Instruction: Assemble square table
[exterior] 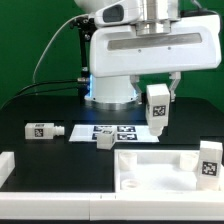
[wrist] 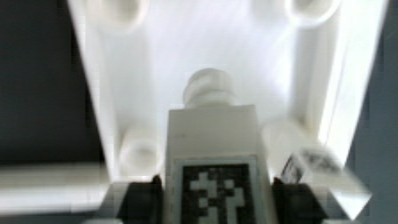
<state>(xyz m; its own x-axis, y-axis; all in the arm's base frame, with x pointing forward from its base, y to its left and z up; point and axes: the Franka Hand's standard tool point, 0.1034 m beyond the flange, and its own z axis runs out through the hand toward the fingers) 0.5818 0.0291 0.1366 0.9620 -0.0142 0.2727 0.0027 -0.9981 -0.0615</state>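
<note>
My tool [exterior: 161, 90] is clamped on a tagged leg [exterior: 157, 108], hanging it upright over the square top [exterior: 150, 172], which lies on the table [exterior: 60, 165]. The wrist view shows its peg [wrist: 210, 85] off any socket [wrist: 118, 10]. I'd centre the peg over a free corner socket, keep the leg plumb, then lower slowly

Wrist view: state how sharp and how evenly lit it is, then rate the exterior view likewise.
Wrist view: the held leg and its tag fairly clear, the background smeared; the tabletop glares near-white. Exterior view: sharper, edges clean against the dark table; the robot base is bright.
</note>
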